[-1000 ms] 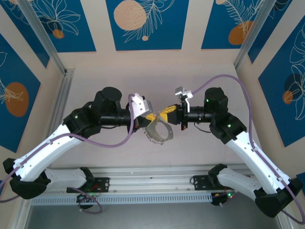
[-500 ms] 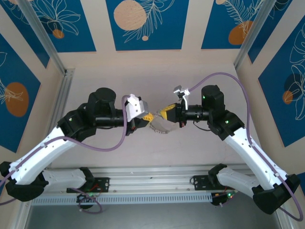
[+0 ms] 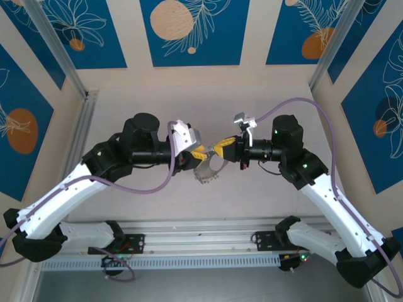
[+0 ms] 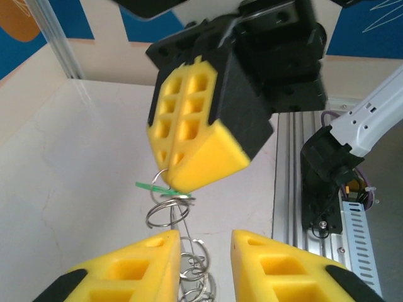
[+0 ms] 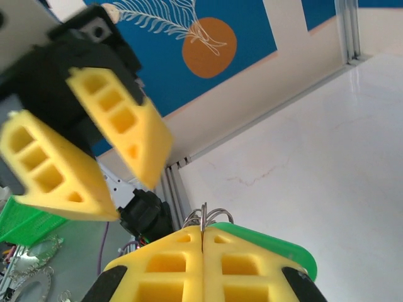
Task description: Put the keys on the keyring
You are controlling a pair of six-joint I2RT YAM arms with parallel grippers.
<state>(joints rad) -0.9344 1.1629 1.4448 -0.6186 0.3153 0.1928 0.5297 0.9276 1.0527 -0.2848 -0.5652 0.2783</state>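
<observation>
The keyring (image 3: 206, 172), a loop strung with silvery wire rings, hangs in the air between the two grippers. My right gripper (image 5: 202, 234) is shut on its wire at the top; the same pinch appears from the left wrist, with rings (image 4: 165, 211) dangling beneath the right gripper's fingers (image 4: 201, 151). The green key (image 5: 277, 249) lies against the outside of my right finger and shows edge-on as a thin green sliver (image 4: 153, 187). My left gripper (image 4: 206, 240) faces the right one with its jaws apart, the lower rings hanging in the gap.
The pale table (image 3: 252, 189) lies well below both grippers. An aluminium rail (image 3: 201, 242) runs along the near edge, with another rail (image 3: 82, 126) down the left side. Blue patterned walls enclose the back and sides.
My left gripper's jaws have parted and released the keyring, which now hangs from the right gripper alone. Both grippers shifted left half a second ago and have since come back right.
</observation>
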